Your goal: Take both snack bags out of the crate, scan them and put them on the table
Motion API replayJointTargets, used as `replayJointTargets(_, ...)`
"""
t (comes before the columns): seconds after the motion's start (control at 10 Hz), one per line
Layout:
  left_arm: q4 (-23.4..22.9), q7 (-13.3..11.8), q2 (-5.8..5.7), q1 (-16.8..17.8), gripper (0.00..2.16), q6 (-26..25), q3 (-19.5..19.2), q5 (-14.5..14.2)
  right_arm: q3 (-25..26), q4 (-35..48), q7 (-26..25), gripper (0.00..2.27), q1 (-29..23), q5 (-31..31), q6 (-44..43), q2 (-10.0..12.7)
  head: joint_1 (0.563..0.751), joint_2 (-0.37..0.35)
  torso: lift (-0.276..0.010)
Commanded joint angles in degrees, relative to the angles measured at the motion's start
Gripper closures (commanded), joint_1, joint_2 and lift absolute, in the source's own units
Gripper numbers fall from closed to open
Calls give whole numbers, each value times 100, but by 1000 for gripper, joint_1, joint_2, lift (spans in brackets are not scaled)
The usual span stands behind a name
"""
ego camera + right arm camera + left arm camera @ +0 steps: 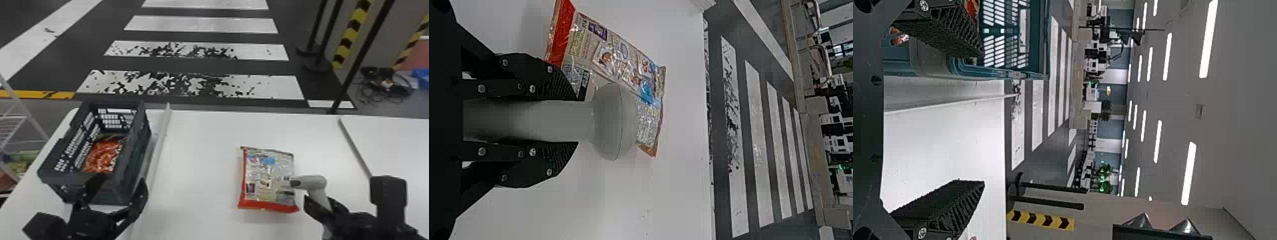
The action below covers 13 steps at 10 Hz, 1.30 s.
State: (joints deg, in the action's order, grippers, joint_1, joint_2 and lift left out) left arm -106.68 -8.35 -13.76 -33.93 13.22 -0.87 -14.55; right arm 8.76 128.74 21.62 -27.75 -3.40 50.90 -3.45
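Scanner hdl. (319,195) part-hidden, crate bag (102,155) ditto

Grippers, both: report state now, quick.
Left gripper: open, at the crate's near end.
Right gripper: closed around the scanner's handle.

Floor: dark floor (191,36), marked with a white-striped crosswalk (201,24); paint on the nearer stripes is worn. The crosswalk is the reference for all locations below.
Near side: white table (204,191).
Near left: yellow floor strip (32,94) and wire rack (12,117).
Right: black posts (357,57), black-and-yellow hazard striping (346,41) and a heap of cables (386,89).
Far side: blue-grey and white wall panels (1109,130), with green plants (1105,172).
Overhead: grey ceiling (1233,115) with lit linear lamps (1189,175) in rows.
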Motion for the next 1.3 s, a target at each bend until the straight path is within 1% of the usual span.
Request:
replayJointTargets(0.0,-2,0,5,0,87,0,17,5,-129,19,0,2260,15,-12,-13,28,695,23,-92)
replayJointTargets(0.2,-11,0,-4,-9,87,0,26,5,-261,-104,-70,2260,112,23,-101,37,695,40,-92)
replayJointTargets(0.4,-2,0,-4,-9,87,0,26,5,-288,-280,-105,2260,226,50,-119,37,695,52,-92)
replayJointTargets(0.9,16,0,-4,-9,87,0,8,-4,-340,-543,-140,2260,411,50,-189,37,695,55,-92)
replayJointTargets(1.0,7,0,-4,-9,87,0,8,5,-296,-526,-149,2260,411,50,-207,37,695,57,-92)
replayJointTargets(1.2,7,0,-13,0,87,0,-1,5,-41,-517,-228,2260,411,50,-259,20,695,49,-92)
